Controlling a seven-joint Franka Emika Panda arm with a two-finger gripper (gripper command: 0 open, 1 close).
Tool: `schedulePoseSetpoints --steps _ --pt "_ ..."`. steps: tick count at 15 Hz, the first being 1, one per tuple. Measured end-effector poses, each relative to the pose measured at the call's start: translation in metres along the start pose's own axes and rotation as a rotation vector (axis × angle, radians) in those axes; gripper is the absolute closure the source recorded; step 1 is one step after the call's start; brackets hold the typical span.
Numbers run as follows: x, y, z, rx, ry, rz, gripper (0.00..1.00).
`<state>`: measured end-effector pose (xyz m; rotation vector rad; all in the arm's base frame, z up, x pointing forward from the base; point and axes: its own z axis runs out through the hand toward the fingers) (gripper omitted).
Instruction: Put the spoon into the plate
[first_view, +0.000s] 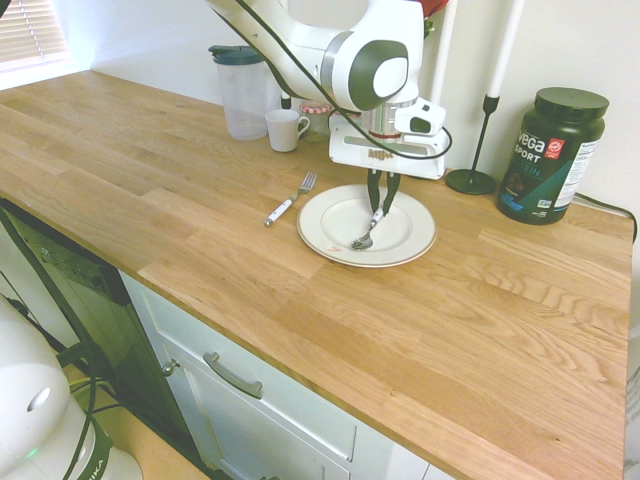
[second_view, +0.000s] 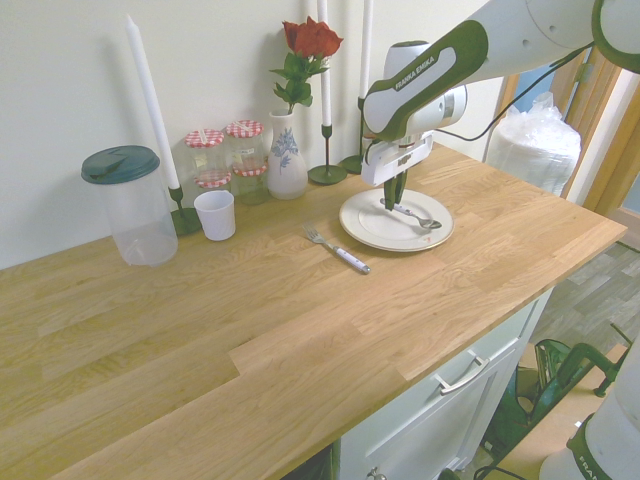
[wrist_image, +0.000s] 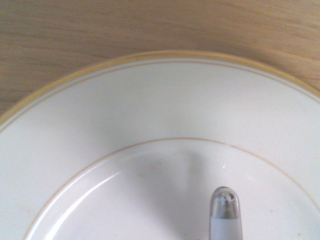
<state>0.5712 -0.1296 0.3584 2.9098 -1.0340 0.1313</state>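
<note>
The spoon (first_view: 366, 234) was small, with a shiny silver bowl and a short white handle tipped in metal, its bowl resting on the round white plate (first_view: 410, 240) and the handle tilted up. The claw (first_view: 381, 207) pointed straight down over the plate, pinched tight on that handle. A white-handled fork (first_view: 289, 200) lay beside the plate on the wooden worktop (first_view: 480, 330).

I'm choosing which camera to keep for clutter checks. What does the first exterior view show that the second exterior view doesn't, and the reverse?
Only the first exterior view shows the dark supplement tub. Only the second shows the red rose in its vase and the stack of clear plastic. Both show the gripper shut on the spoon over the plate, the fork lying beside the plate, the mug and the lidded jug.
</note>
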Motion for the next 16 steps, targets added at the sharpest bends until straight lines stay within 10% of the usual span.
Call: schedulePoseSetpoints --steps 1,2,16 --pt "0.0 0.0 0.0 -0.003 0.002 -0.001 1.0" --pt "0.0 -0.001 0.0 -0.009 0.005 -0.004 0.0" --pt "-0.013 -0.004 -0.04 -0.007 0.032 0.013 0.0"
